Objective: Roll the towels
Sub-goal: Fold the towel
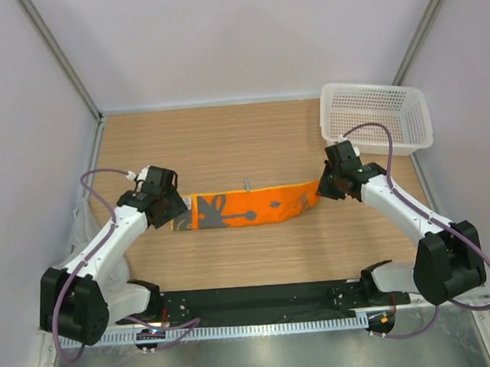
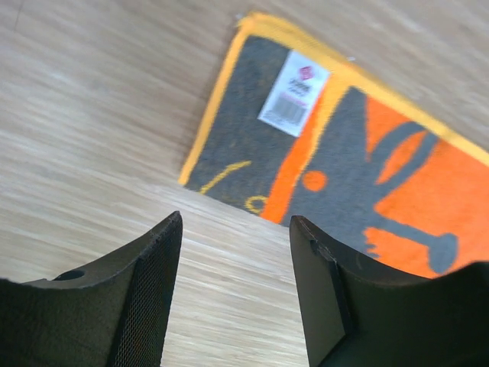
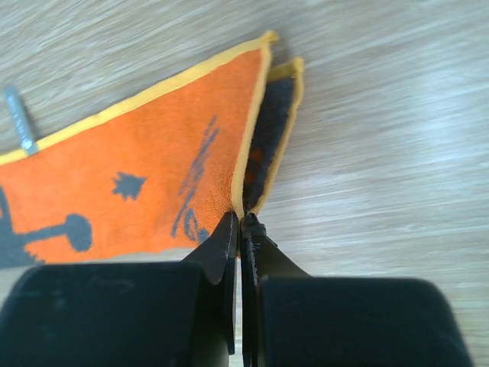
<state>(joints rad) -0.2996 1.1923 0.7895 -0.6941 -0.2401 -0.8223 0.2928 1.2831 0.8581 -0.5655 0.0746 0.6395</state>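
Right gripper [image 3: 240,229] fingers pressed together, pinching right end of orange towel [image 1: 251,206], laid flat mid-table. Left gripper [image 2: 233,287] spread, empty, just short of towel's left end. Step, I reckon: starting the roll. Next: turn pinched end over leftward.

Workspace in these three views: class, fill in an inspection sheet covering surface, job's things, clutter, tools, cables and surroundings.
Surface: wooden table, bare around the cloth.
Job's things: orange towel lying in a long strip, not rolled; white tag at its left end. No grey towel seen.
Clutter: white basket at far right corner; small metal pin beside the towel's far edge.
Tools: left tool open, above the left end, holding nothing; right tool shut on the right end's edge.
Cables: purple cable looping on each arm.
Surroundings: plain pale walls.
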